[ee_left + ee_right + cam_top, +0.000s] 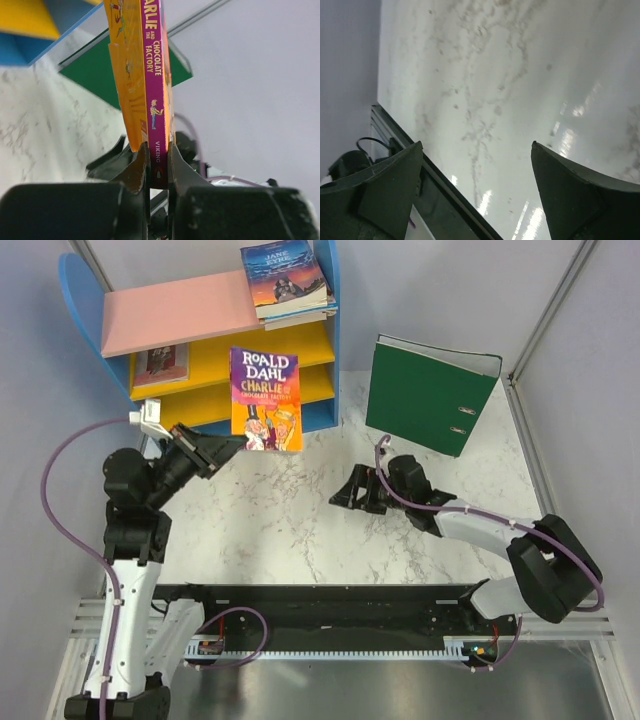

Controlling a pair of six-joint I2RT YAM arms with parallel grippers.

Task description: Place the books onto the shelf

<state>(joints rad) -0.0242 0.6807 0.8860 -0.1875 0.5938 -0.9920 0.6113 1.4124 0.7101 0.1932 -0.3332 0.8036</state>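
The purple-yellow Roald Dahl "Charlie" book (265, 400) is held upright in the air in front of the shelf (85, 300), its cover facing up to the top camera. My left gripper (238, 443) is shut on its lower edge. In the left wrist view both fingers pinch the purple spine (154, 75) at my left gripper (158, 150). A stack of books (288, 285) with "Jane Eyre" on top lies on the right end of the pink board. Another book (160, 362) lies on the upper yellow board. My right gripper (347, 490) hangs open and empty over the marble table (510, 75), fingers (395, 175) wide apart.
A big green lever-arch binder (430, 390) stands right of the shelf, also seen behind the held book as a green binder (95, 75). A black rail (320, 600) runs along the table's near edge between the arm bases.
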